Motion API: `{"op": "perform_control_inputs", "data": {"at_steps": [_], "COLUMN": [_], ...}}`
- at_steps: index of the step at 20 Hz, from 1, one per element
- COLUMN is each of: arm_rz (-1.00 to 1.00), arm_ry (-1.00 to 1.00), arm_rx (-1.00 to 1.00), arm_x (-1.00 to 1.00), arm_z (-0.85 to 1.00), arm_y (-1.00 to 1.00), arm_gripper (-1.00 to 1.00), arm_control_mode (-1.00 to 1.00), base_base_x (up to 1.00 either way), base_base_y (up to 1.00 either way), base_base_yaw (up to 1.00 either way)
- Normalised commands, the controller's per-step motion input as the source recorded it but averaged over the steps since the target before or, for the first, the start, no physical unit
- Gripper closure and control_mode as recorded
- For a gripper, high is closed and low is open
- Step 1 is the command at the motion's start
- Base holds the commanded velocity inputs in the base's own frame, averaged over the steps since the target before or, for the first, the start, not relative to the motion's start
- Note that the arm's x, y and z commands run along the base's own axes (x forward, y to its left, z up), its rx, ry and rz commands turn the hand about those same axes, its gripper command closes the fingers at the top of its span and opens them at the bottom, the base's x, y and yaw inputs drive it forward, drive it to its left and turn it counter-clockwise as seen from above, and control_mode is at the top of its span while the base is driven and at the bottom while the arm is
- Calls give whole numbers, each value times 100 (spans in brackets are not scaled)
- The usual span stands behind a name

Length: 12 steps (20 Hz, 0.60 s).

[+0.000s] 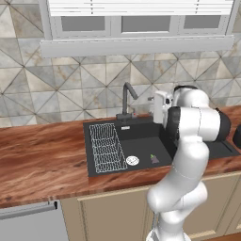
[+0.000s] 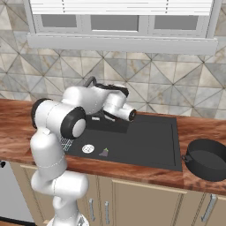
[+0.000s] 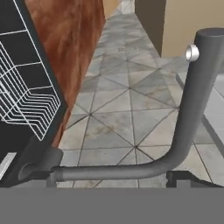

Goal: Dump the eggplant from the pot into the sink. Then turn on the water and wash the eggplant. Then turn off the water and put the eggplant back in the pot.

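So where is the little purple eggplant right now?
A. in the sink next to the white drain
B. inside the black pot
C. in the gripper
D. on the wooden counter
A. The eggplant lies on the bottom of the sink, just beside the white drain, while the pot sits apart on the counter.

The pot (image 1: 237,136) is cut by the left base view's right edge, beside the sink (image 1: 141,134). The arm hides the sink's right part there. The eggplant (image 2: 104,152) (a mere speck near the drain (image 2: 88,148)) is too small for detail. The tool's fingertips are hidden behind the wrist.
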Motion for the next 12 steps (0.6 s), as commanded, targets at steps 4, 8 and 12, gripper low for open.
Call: {"op": "perform_control_inputs", "data": {"at_steps": [4, 8, 12], "arm_rz": [-6, -3, 0], "arm_ry": [22, 29, 33], "arm_rx": [59, 55, 49], "arm_x": [0, -1, 0], "arm_z": [0, 14, 50], "arm_y": [-13, -6, 0], "arm_gripper": [-100, -100, -100], "arm_control_mode": [-100, -100, -100], "base_base_x": [0, 0, 0], "base_base_y": [0, 0, 0], "base_base_yaw": [0, 0, 0]}}
